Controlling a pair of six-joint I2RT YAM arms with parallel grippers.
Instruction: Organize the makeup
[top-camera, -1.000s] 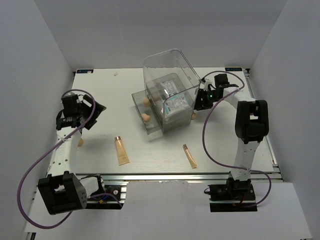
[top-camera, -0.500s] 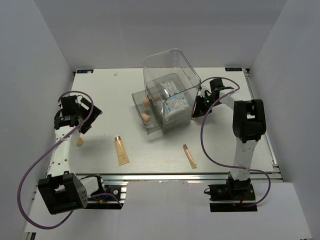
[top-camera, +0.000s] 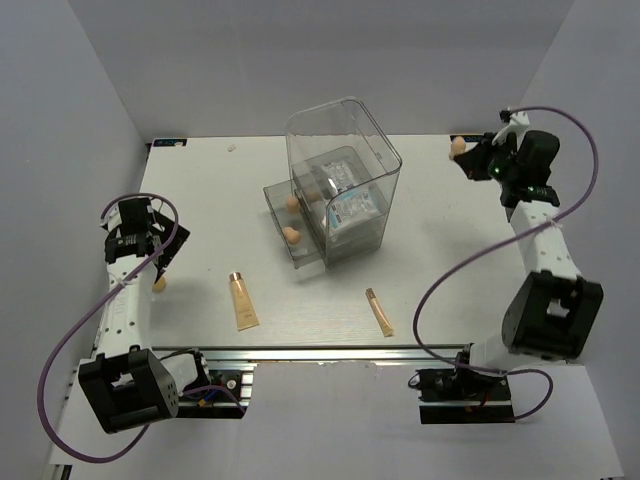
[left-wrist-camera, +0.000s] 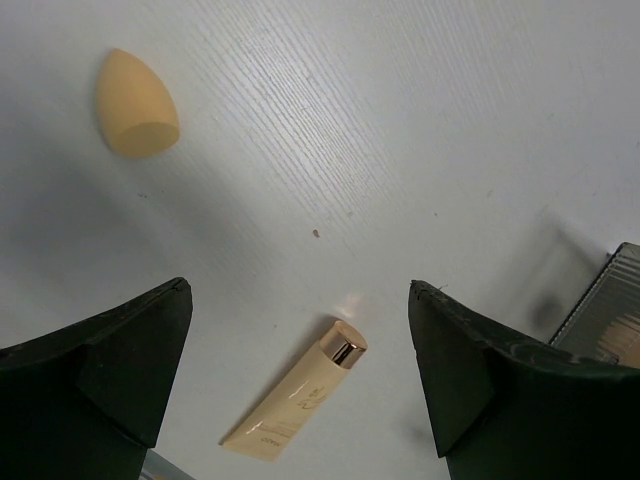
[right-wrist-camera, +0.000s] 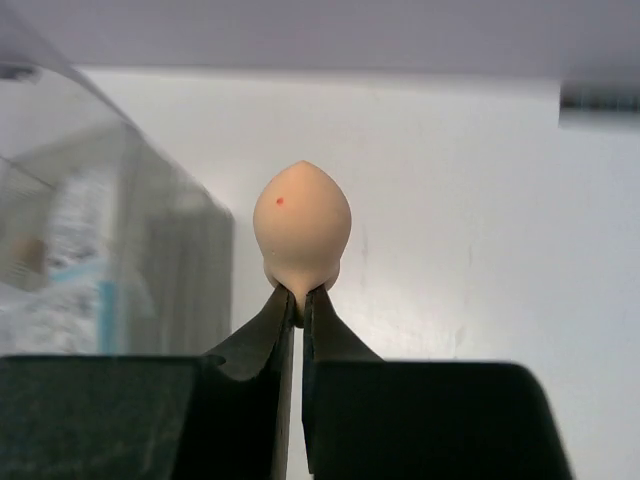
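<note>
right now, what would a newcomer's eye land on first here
The right end effector, near the far right corner of the table, pinches a peach sponge by one end. The clear box at mid-table holds packets, and the left end effector hangs open above a loose sponge and a tan tube.

The right gripper (right-wrist-camera: 300, 296) pinches a peach egg-shaped sponge (right-wrist-camera: 301, 228) by its blunt base, jaws nearly touching, tip pointing up, with a tiny red dot near the top. To the left stands a clear plastic box (right-wrist-camera: 160, 215), blurred white-and-blue packets (right-wrist-camera: 80, 245) inside. The white table (right-wrist-camera: 460, 220) lies behind.
</note>
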